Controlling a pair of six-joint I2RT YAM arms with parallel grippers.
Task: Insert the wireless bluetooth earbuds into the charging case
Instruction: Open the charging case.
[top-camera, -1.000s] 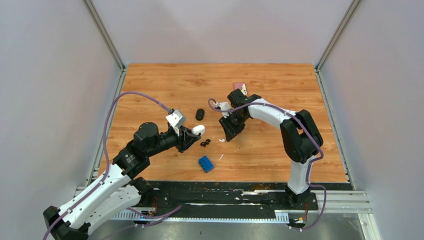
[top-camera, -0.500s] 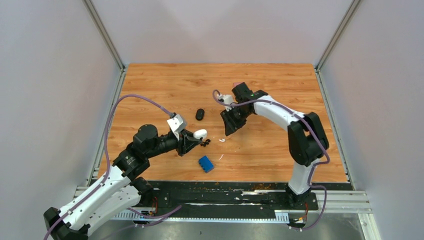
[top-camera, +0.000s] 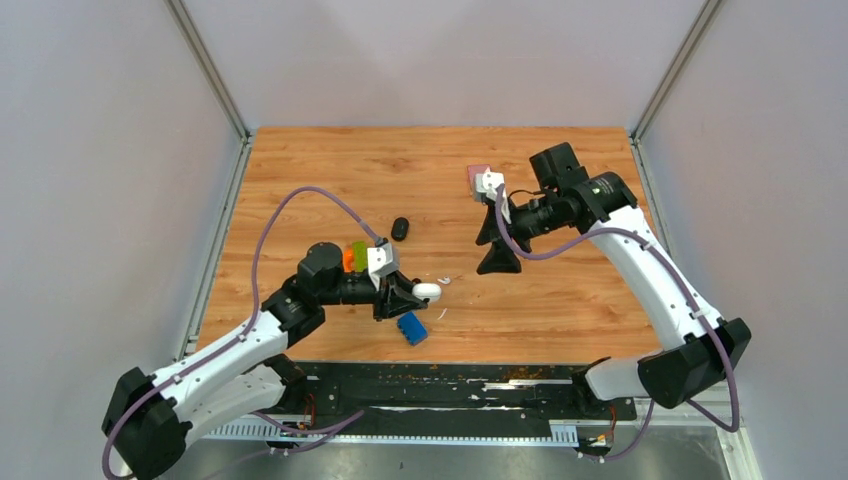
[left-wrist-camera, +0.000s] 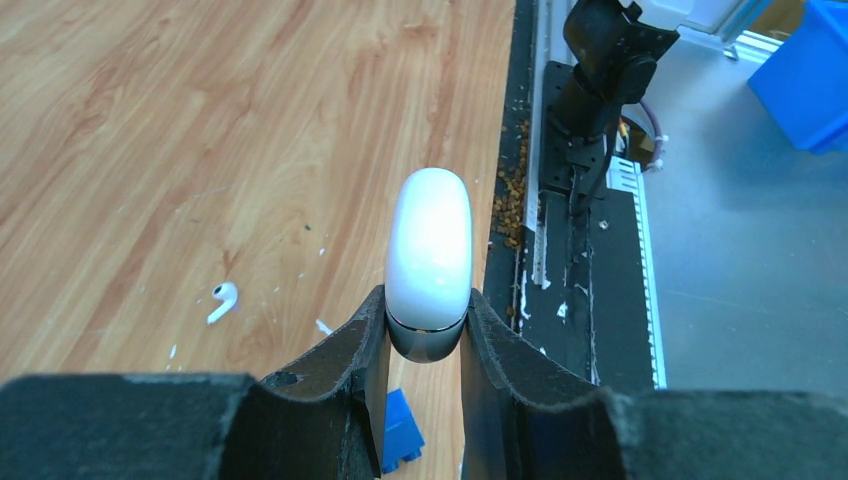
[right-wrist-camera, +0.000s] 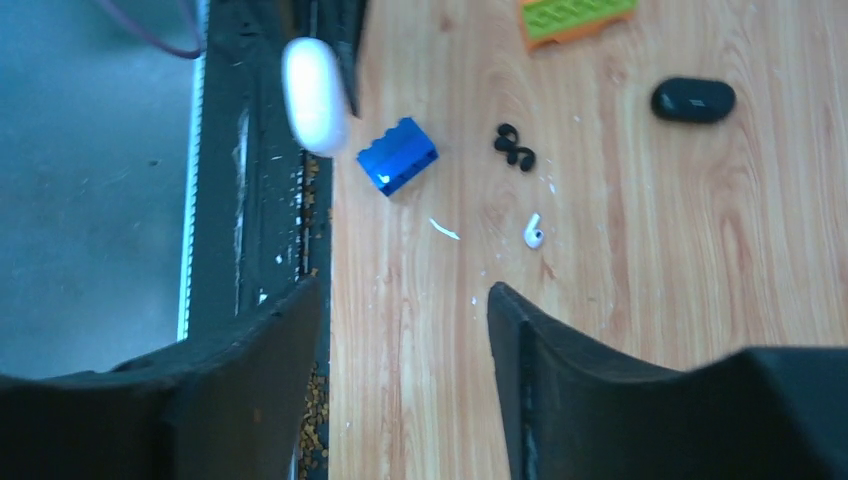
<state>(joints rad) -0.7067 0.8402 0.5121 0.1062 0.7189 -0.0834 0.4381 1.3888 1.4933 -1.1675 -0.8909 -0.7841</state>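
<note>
My left gripper (top-camera: 408, 294) (left-wrist-camera: 425, 302) is shut on a white charging case (top-camera: 427, 291) (left-wrist-camera: 428, 250), gripping its darker end; the white rounded end sticks out past the fingertips. The case (right-wrist-camera: 314, 95) also shows in the right wrist view. One white earbud (top-camera: 443, 281) (left-wrist-camera: 222, 301) (right-wrist-camera: 533, 232) lies on the wood just beyond the case. Two black earbuds (right-wrist-camera: 515, 148) lie together; the left gripper hides them in the top view. A closed black charging case (top-camera: 400, 228) (right-wrist-camera: 693, 99) sits farther back. My right gripper (top-camera: 493, 245) (right-wrist-camera: 405, 290) hangs open and empty, right of the white earbud.
A blue brick (top-camera: 411, 327) (right-wrist-camera: 397, 156) lies by the table's near edge, under the left gripper. A white scrap (top-camera: 441, 314) (right-wrist-camera: 444, 229) lies near it. An orange and green piece (top-camera: 354, 256) sits by the left arm. A pink object (top-camera: 478, 175) lies at the back.
The left arm has carried the white case right and toward the near edge. The right arm has swung back and to the right, and its jaws have widened.
</note>
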